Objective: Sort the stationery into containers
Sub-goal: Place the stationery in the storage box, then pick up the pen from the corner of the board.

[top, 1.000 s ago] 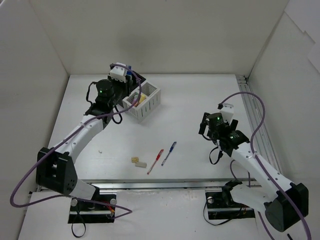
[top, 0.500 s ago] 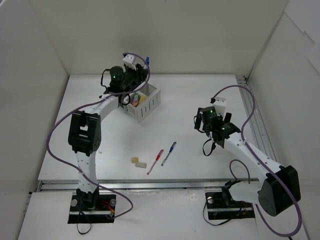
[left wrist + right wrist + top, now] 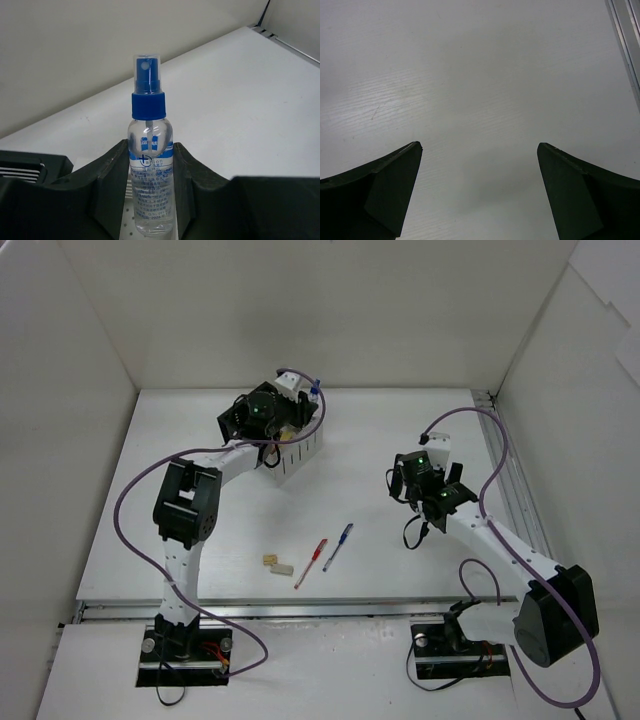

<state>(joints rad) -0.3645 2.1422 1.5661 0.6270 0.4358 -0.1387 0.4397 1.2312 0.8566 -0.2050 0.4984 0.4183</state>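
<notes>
Only partly done tbh: clear blue-capped bottle (image 3: 149,150) is held in left pincer (image 3: 150,172), right pincer (image 3: 479,190) is spread wide, thin red pen (image 3: 311,562), blue pen (image 3: 338,546) and beige erasers (image 3: 277,564) are left unsorted.

White table (image 3: 400,430) with metal rail (image 3: 510,480) along right edge, white slatted organiser box (image 3: 300,455) at upper centre-left, red pen (image 3: 311,563) and blue pen (image 3: 338,546) side by side at lower centre, two beige erasers (image 3: 281,568) just left of them.
</notes>
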